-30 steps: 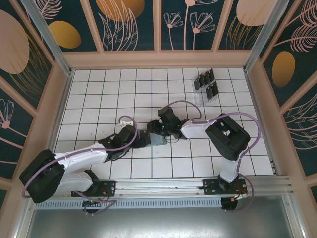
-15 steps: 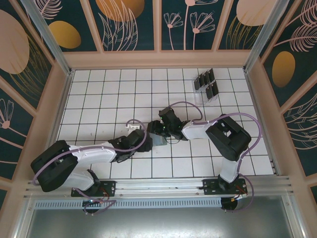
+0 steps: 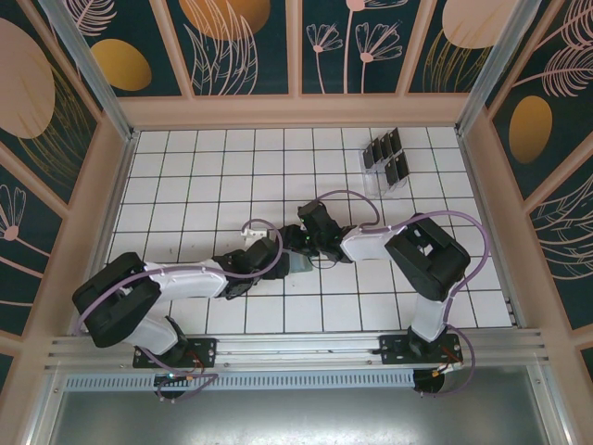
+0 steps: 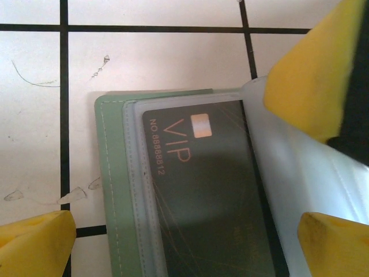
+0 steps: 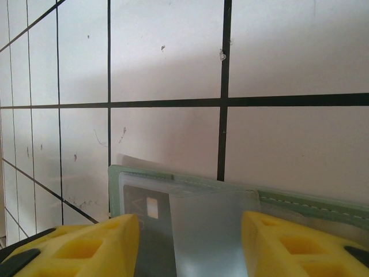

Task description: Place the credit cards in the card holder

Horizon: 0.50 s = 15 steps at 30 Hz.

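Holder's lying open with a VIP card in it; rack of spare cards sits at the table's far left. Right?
One slip: the rack of spare cards sits far right, not far left, as the top external view shows. The rest stands: the holder lies open with a VIP card in it.

Your left claw has pushed further right, up to the card holder, and that arm's elbow has swung right too.
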Available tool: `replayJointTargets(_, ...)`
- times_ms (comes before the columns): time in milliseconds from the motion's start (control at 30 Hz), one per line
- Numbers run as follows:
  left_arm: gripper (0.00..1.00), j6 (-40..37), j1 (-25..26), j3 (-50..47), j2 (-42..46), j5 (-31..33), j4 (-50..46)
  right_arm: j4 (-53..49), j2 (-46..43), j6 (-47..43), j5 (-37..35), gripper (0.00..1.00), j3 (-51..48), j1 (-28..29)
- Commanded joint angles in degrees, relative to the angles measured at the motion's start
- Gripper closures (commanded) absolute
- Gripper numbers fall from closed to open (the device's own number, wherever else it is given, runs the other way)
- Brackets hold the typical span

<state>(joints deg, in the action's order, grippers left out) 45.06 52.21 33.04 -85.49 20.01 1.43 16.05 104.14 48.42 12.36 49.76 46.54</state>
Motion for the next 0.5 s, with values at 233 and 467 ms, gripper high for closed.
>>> replayJointTargets(233, 0.02, 0.2, 0.4, 0.9, -3.2, 2.6, -1.5, -4.0, -8.7, -0.3, -1.1, 0.49, -3.0, -1.5)
replayJointTargets(467, 0.01, 0.8, 0.4, 0.1, -3.4, 2.3, -1.0, -3.6, -11.6, 0.5, -2.8, 0.49, -5.7, -1.8)
